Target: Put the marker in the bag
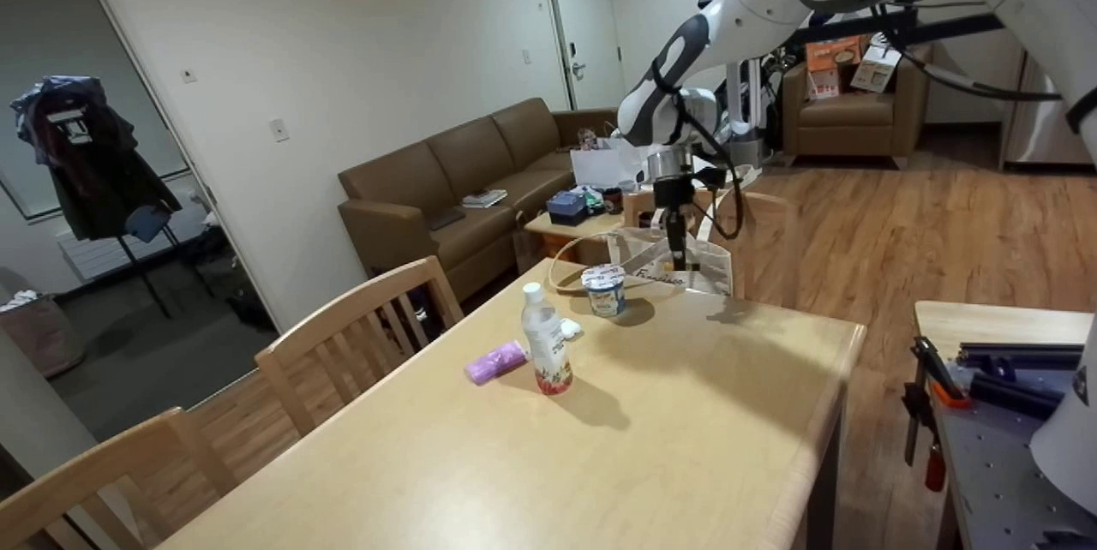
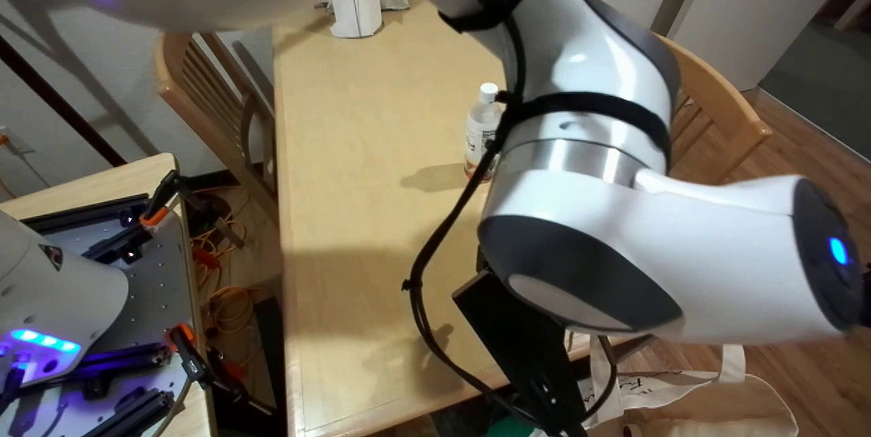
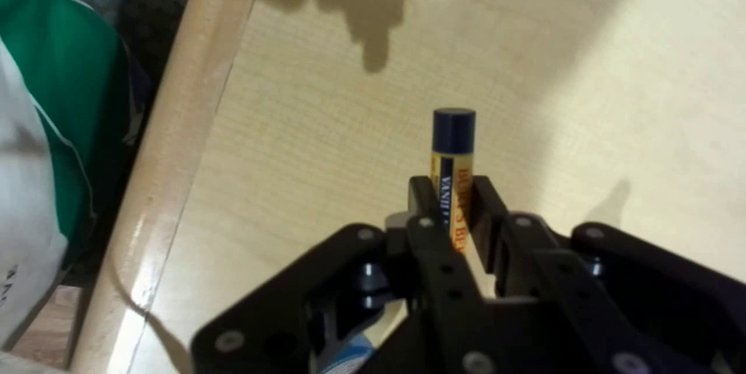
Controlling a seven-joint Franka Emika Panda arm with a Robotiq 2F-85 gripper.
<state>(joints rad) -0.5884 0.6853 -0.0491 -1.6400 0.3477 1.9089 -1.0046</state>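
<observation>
Tube [image 3: 453, 135], navy-capped, jutted toward twelve o'clock in the wrist view, pinched by my gripper [image 3: 453, 190] above the table [image 3: 291, 129]; the bag [image 3: 26, 211] showed at nine o'clock, past the table's edge. In an exterior view, my gripper hung in front of the bag; toward its eight o'clock stood a cup [image 1: 605, 293] and a bottle [image 1: 546, 340], a purple cylinder [image 1: 495, 361] lying nearby. In an exterior view, my arm [image 2: 578, 199] crossed the table, the bag at four o'clock.

table [image 1: 634, 447] from above in both exterior views, nearer in wrist view
</observation>
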